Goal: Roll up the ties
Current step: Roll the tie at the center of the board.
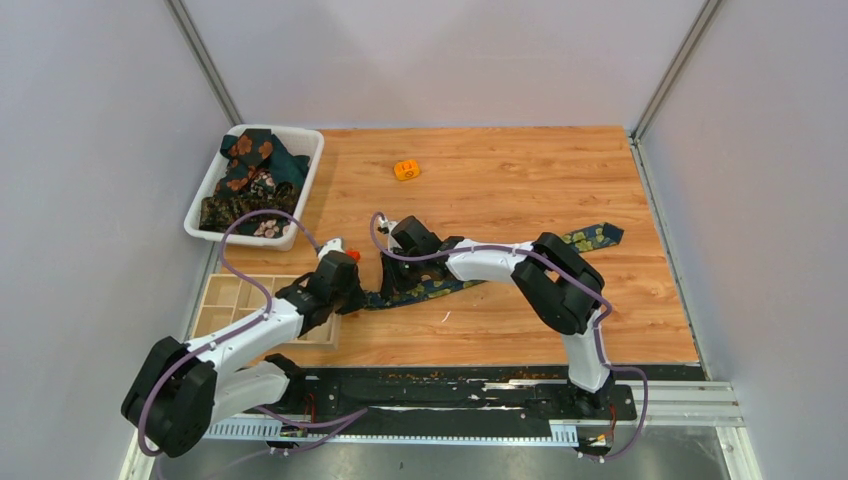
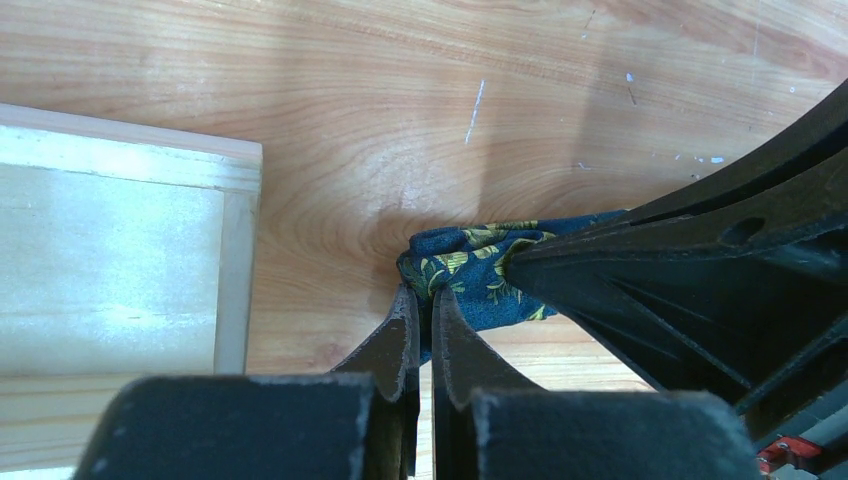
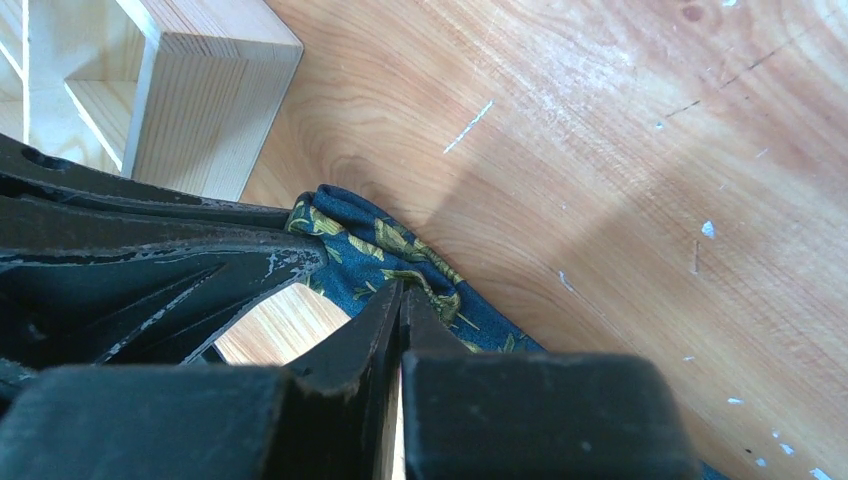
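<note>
Slippage is looming: left gripper [image 2: 425, 310] and right gripper [image 3: 402, 295] are both pinching shut on the navy tie [image 2: 462, 262] at its left end, and crowding fingers could unravel it.

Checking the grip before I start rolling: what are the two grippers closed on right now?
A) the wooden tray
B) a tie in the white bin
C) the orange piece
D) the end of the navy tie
D: in both wrist views the left gripper and right gripper pinch the bunched end of the navy tie.
</note>
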